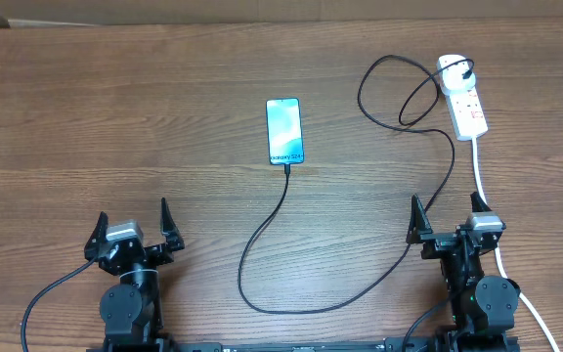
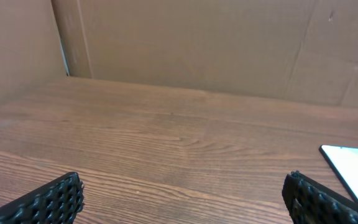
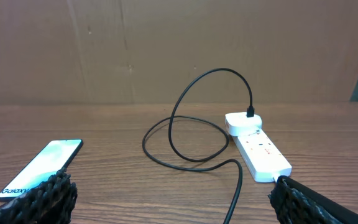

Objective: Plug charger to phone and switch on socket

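- Left claw (image 1: 132, 217) open wide, empty; phone (image 1: 283, 131) well ahead, to its right
- Right claw (image 1: 447, 210) open, empty; socket (image 1: 464, 103) ahead; charger (image 1: 262, 235) passes just left of it

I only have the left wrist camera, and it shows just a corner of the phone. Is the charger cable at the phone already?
Observer: Yes. From overhead, the charger cable's tip meets the phone at its lettered short end, and it looks plugged in.
Operator: Where's the cable's other end?
Observer: Its black plug sits in the far end of the socket, off to the right.
Operator: Which arm is closer to that strip?
Observer: The right gripper. It is open and empty, on the near side of the strip.
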